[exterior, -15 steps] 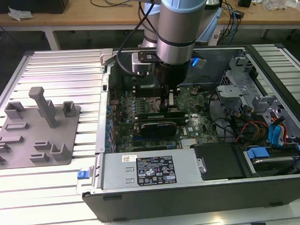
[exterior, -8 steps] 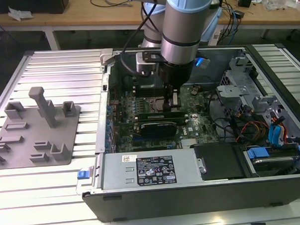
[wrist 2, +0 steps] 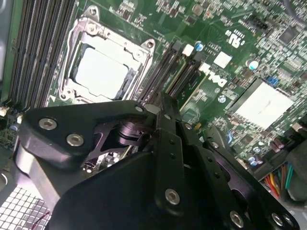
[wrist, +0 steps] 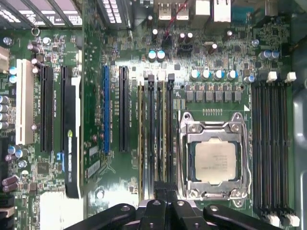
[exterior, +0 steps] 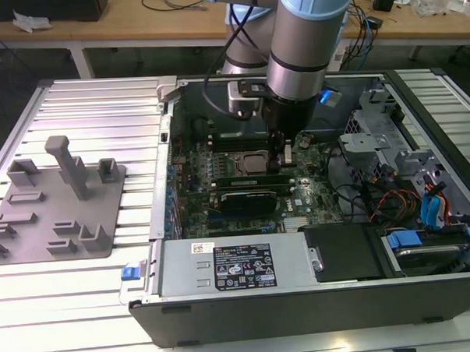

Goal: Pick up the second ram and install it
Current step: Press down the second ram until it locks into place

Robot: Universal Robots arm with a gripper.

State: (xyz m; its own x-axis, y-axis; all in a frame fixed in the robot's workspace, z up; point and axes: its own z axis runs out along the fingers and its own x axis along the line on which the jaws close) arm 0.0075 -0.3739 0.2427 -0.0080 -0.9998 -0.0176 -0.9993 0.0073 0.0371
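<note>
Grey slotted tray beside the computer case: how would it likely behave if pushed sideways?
The grey tray looks like moulded plastic, so probably light and stiff. Its broad flat base suggests sliding rather than tipping, despite the upright post. The ribbed table might snag its edges.

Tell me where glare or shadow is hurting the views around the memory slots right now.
Exterior view: the arm shades the motherboard in the computer case; the table glares white in front. Second wrist view: the processor socket and a heatsink are blown out; the gripper is a dark mass. First wrist view: even light, the memory slots legible, mild glare above them.
</note>
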